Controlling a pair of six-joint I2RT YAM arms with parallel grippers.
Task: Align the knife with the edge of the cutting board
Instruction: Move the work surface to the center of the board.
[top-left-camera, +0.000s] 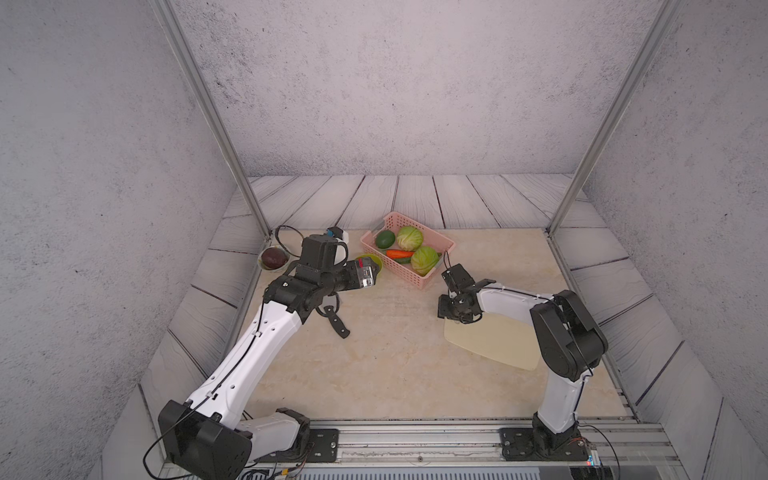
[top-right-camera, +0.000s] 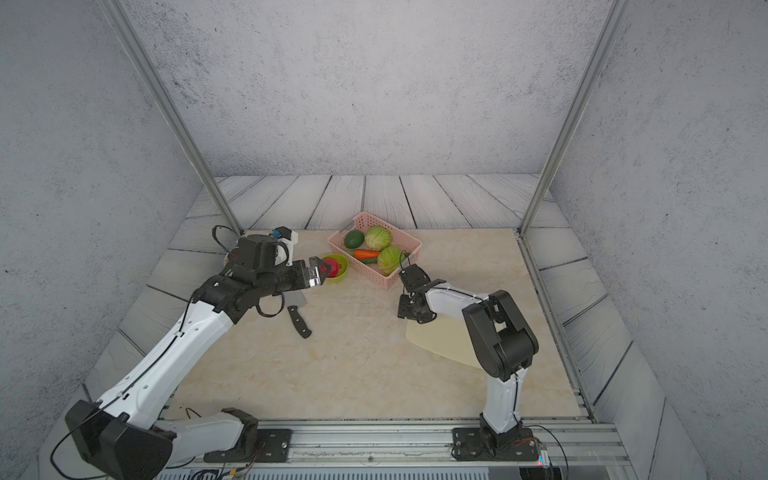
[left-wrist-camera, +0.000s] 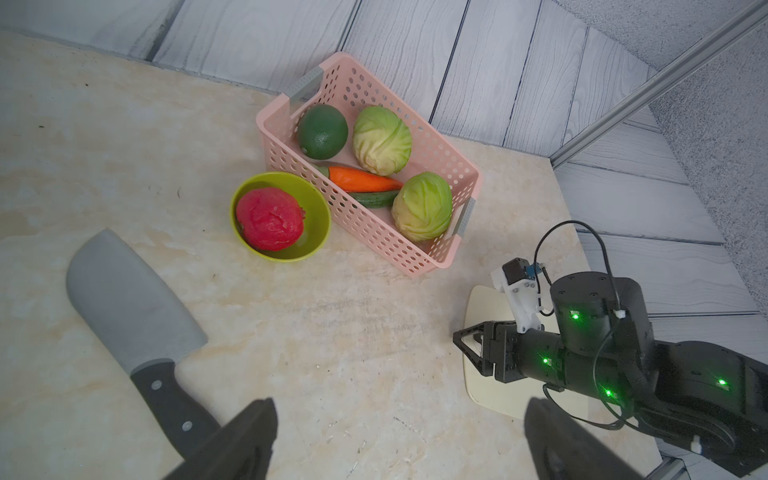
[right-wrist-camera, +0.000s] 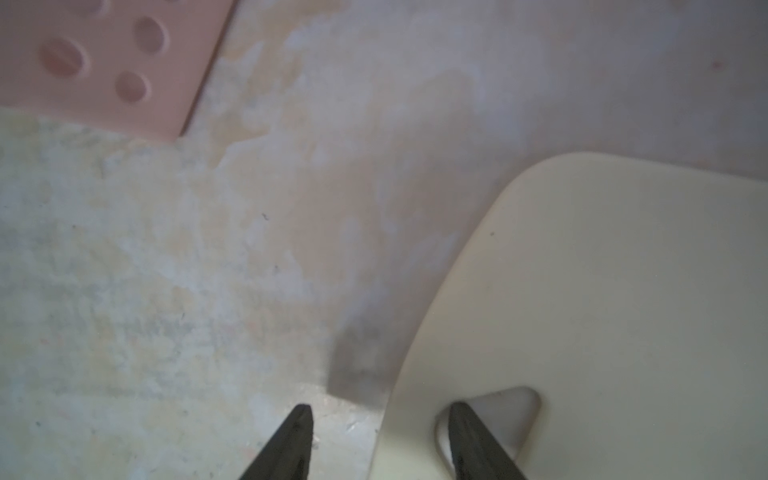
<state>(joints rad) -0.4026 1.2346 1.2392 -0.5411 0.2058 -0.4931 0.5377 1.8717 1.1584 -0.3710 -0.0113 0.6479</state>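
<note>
Marbled beige counter (top-left-camera: 395, 374), grey walls around. The right pincer (right-wrist-camera: 380, 409) stands half-spread astride the rim of the cream cutting board (right-wrist-camera: 623, 291), one tip in its heart-shaped hole (right-wrist-camera: 507, 411), one outside (pinching nothing). The left pincer (left-wrist-camera: 401, 405) gapes empty above the knife (left-wrist-camera: 137, 307), which lies flat, grey-bladed and black-handled, well apart from the board.

We find the knife (left-wrist-camera: 133, 299) flat on the table (top-left-camera: 395, 365) at our left, the cutting board (top-left-camera: 494, 340) well apart at our right. Behind and between them sits a basket (left-wrist-camera: 374, 232) of vegetables (left-wrist-camera: 382, 139), a bowl (left-wrist-camera: 318, 199) holding a fruit (left-wrist-camera: 270, 218) just beside its left wall. The right gripper (right-wrist-camera: 380, 407) straddles the board's left edge, one finger inside its hole.
</note>
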